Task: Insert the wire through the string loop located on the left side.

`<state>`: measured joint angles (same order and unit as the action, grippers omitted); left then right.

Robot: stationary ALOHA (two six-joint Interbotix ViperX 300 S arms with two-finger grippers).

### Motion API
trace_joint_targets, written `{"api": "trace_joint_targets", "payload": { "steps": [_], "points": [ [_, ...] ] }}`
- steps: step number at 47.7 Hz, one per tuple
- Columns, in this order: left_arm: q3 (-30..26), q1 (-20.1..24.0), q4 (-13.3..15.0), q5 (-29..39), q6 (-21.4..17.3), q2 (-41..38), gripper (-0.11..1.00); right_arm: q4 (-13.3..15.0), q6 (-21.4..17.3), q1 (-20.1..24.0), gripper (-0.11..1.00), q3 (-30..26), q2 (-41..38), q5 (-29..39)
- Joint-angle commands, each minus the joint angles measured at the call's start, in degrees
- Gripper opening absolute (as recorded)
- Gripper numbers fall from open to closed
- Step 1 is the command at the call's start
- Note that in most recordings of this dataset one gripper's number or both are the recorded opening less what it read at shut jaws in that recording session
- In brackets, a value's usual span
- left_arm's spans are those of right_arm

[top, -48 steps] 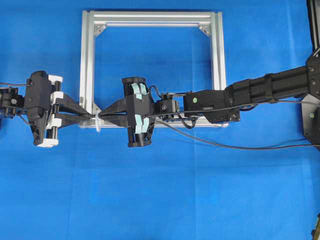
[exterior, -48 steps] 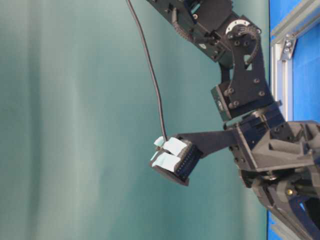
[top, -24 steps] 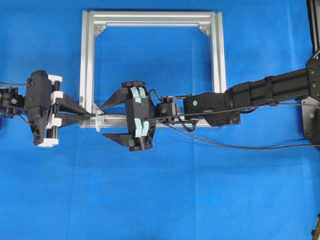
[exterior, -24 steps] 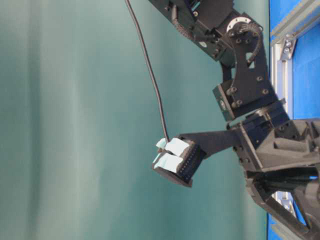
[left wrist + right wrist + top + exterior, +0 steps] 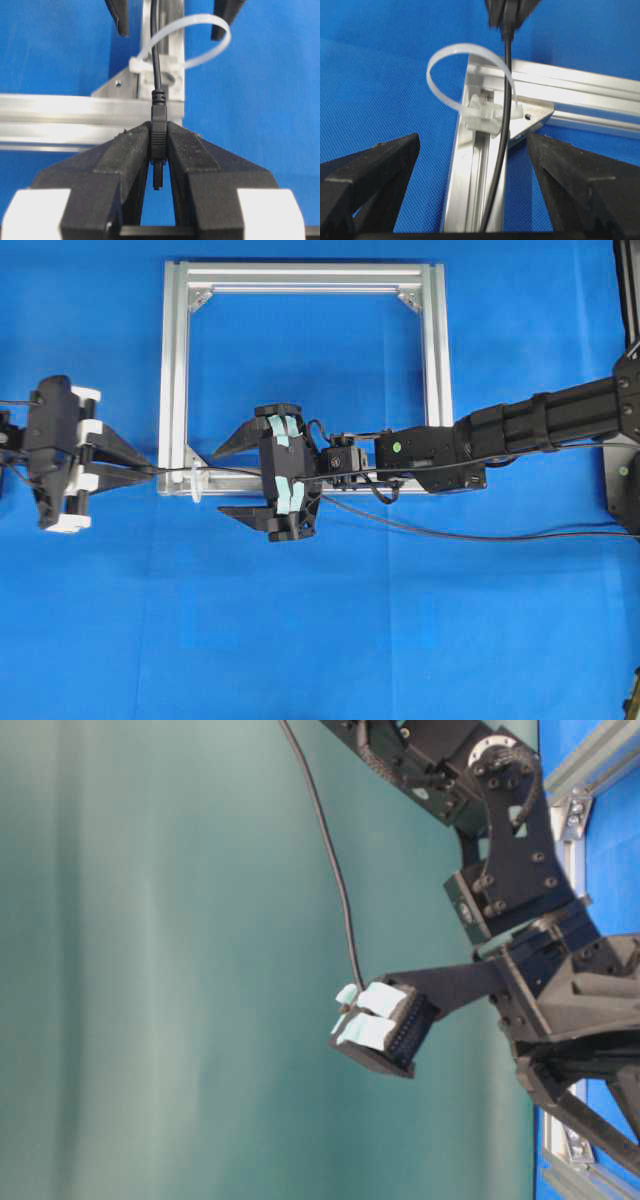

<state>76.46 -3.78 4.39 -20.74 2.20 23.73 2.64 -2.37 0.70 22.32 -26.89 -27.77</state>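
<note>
Two hands | left hand grips wire plug, wire through string loop | right hand spread wide | no legible writing

grippers: two, left and right
wire: just one
loop: one whitish ring
frame: one silver rectangle
corner brackets in the frame: two easy to see up top, lower ones mostly covered so can't count em
blue cloth: one
</note>
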Motion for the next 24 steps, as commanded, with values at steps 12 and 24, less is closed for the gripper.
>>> {"api": "trace_joint_targets", "payload": {
  "steps": [12,24],
  "points": [
    [0.0,0.1,0.0,17.1,0.5,15.6,0.08,-0.2,-0.1,0.4,0.93,-0.4,3.2,-0.3],
    [-1.3,0.1,0.0,27.3,2.0,27.8,0.08,-0.2,-0.2,0.4,0.93,-0.7,3.3,-0.2]
  ]
}}
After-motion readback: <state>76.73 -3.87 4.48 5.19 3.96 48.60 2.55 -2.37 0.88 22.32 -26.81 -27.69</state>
